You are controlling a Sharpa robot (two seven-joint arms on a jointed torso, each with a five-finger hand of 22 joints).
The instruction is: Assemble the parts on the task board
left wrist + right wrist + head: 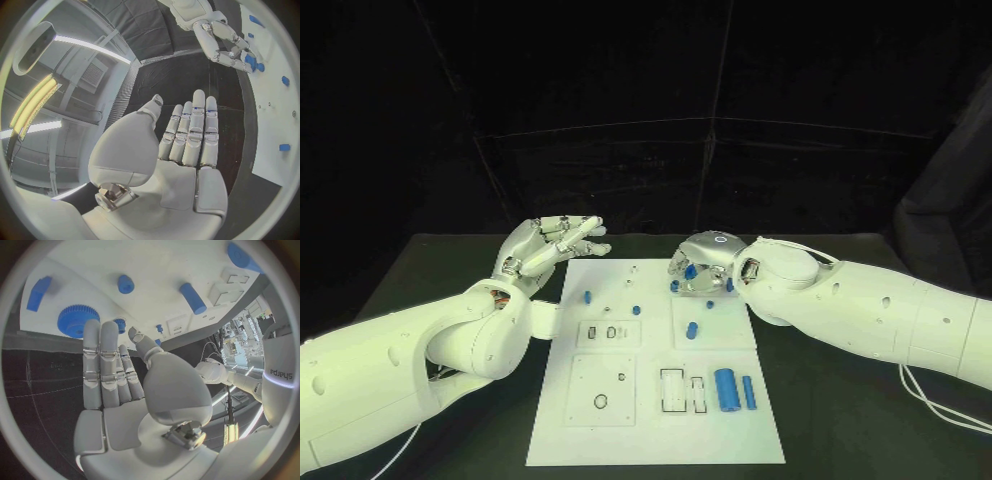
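The white task board [653, 420] lies mid-table. My left hand [553, 245] is raised beside its far left corner, palm flat and fingers straight, holding nothing [181, 145]. My right hand [704, 268] hovers over the board's far right part, fingers stretched out and empty [119, 385]. Just past its fingertips lies a blue gear [78, 320], with a smaller blue gear [119, 325] close by. A large blue cylinder [726, 388] and a thinner blue peg [749, 392] lie at the board's near right. Small blue pieces [589, 297] [692, 328] stand further up the board.
The black table [848, 400] surrounds the board. Recessed white plates with slots and holes [604, 390] [684, 390] sit in the board's near half. A cable [935, 400] trails under my right arm at the table's right side.
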